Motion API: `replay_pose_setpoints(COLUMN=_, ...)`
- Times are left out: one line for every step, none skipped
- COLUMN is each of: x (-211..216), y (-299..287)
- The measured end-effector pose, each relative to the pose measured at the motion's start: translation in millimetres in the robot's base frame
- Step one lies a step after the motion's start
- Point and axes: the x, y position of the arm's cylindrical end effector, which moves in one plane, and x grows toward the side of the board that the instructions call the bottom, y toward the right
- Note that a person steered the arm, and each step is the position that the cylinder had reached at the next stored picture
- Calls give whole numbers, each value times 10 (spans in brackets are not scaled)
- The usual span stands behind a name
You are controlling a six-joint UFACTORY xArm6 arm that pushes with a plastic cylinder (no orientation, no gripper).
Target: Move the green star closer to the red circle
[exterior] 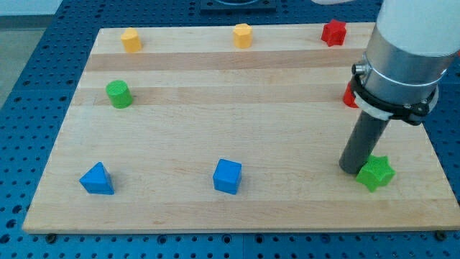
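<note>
The green star lies near the board's lower right corner. My tip rests on the board right against the star's left side, touching or nearly touching it. The red circle sits above, at the view's right, mostly hidden behind the arm's body; only its left edge shows. The star is well below the red circle.
A red star, a yellow hexagon and a yellow block line the board's top edge. A green cylinder is at the left. A blue triangle and a blue cube lie along the bottom. The wooden board ends just right of the green star.
</note>
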Motion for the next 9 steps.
replay_pose_setpoints(x=0, y=-6)
replay_pose_setpoints(x=-131, y=-97)
replay_pose_setpoints(x=-370, y=-141)
replay_pose_setpoints(x=-452, y=34)
replay_pose_setpoints(x=-452, y=384)
replay_pose_setpoints(x=-337, y=669)
replay_pose_setpoints(x=-70, y=856)
replay_pose_setpoints(x=183, y=948)
replay_pose_setpoints(x=473, y=905)
